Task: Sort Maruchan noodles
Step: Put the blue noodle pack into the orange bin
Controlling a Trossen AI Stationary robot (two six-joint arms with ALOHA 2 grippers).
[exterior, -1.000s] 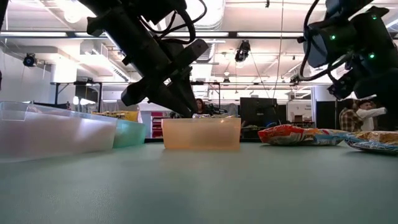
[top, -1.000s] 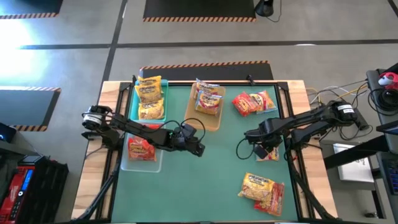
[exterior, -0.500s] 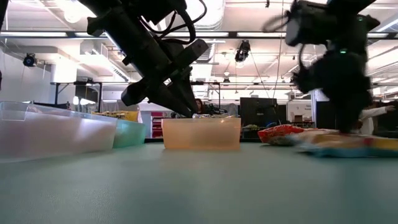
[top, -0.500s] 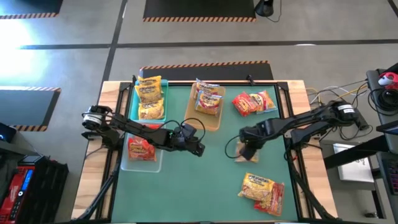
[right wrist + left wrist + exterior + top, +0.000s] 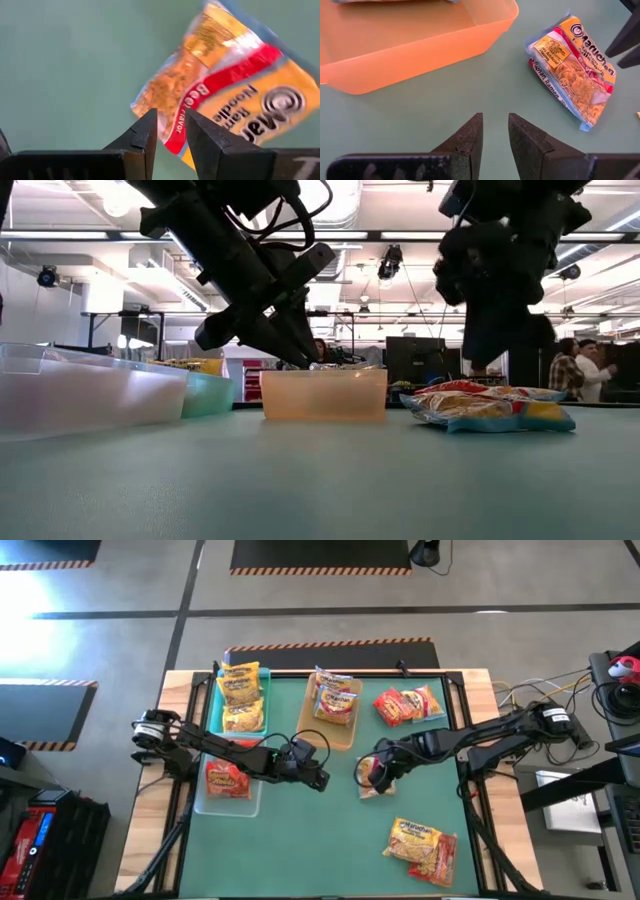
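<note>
One orange-and-red Maruchan noodle packet (image 5: 370,780) lies flat on the green table near its middle, and shows in the low view (image 5: 490,408) and the left wrist view (image 5: 572,75). My right gripper (image 5: 380,766) slants down at the packet's right end, its fingers a narrow gap apart (image 5: 171,127) with the packet between them. My left gripper (image 5: 322,781) hangs over the table left of the packet, also narrowly open (image 5: 495,130) but holding nothing. My right gripper's fingertips (image 5: 150,125) stand at the near edge of the packet (image 5: 175,135), coming slantwise from above and from the table's right. Whether they touch it I cannot tell. The packet lies flat on the table.
A teal tray (image 5: 215,700) holds yellow packets, a tan tray (image 5: 345,735) holds orange-and-red ones, and a clear tray (image 5: 245,802) holds a red one. More packets lie at the far right (image 5: 408,705) and the near right (image 5: 422,845). Bare table lies near the front left.
My right gripper has swung toward the table's left edge and tipped its fingers forward. The packet has slid along the table with it, from near the right edge to the middle, still flat.
</note>
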